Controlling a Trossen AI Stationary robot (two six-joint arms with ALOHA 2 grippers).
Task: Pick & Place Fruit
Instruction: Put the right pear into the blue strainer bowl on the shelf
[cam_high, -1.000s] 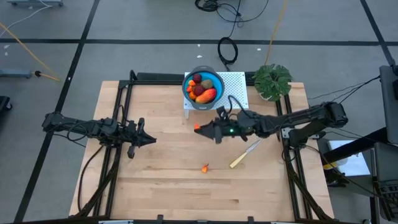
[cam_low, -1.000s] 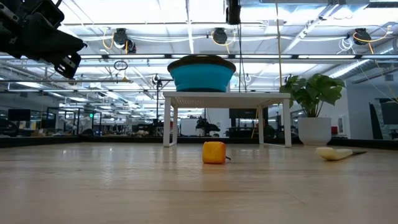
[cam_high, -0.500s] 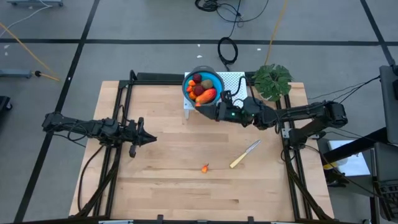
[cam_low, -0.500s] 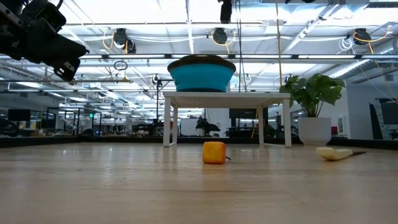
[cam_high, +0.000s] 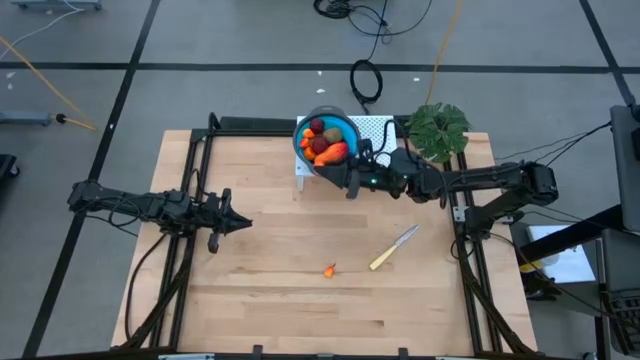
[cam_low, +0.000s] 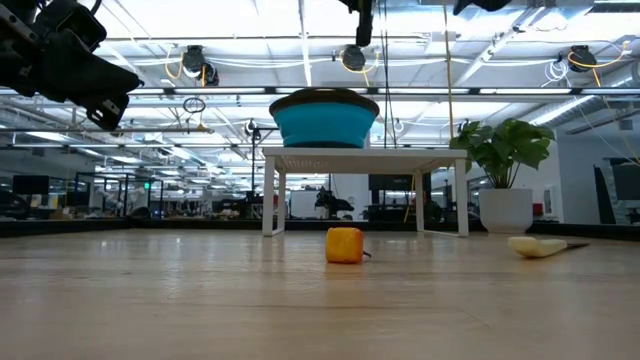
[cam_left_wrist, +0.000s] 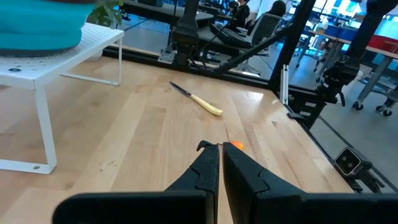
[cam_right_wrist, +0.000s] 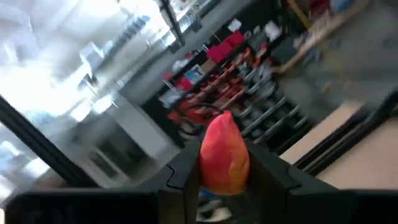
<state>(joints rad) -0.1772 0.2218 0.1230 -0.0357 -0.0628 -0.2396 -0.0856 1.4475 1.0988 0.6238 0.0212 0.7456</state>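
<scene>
Two-arm fruit sorting, mid-transfer. Over the last second the right tool has carried a small red-orange fruit piece from above the open wooden surface up to the rim of the blue bowl, which sits on a white perforated stand; the tool is clenched on the piece, as its own wrist view shows the fruit pinched between the two dark fingers. This suggests the piece is about to be delivered, with only the release over the bowl remaining.

The bowl already holds the long red-orange-yellow piece, a dark red ball and a brownish-green oval. One tiny orange bit still lies on the surface, near the yellow-handled knife (not part of the task), so at least one more pick is probably due.

The left tool waits over the left half of the surface, clenched and empty, unchanged across the second. A green plant stands at the far right corner.

No brand, label or legible writing can be made out in any view.
</scene>
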